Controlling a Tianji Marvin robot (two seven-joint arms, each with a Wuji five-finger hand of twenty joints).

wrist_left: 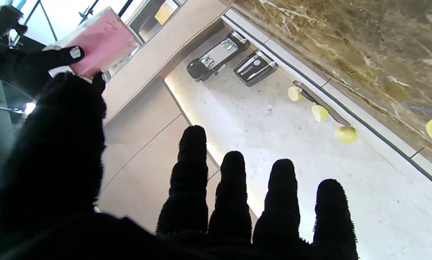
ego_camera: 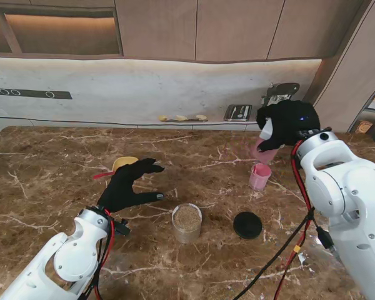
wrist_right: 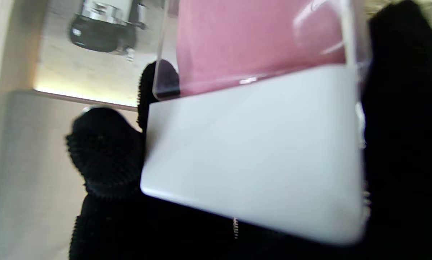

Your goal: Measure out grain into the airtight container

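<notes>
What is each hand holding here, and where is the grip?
The right hand grips a clear, pink-filled container by its white end, fingers on opposite sides. The left hand holds nothing, fingers spread.

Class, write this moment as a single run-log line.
left hand: open, over table | right hand: shut on pink box, lifted | jar: grain inside, uncovered | black lid: on table

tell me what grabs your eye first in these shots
The black-gloved right hand holds a clear container with a pink inside and a white end up off the brown marble table, far right. Near the middle stands a clear round jar of tan grain, its black round lid to its right. The left hand hovers open.
</notes>
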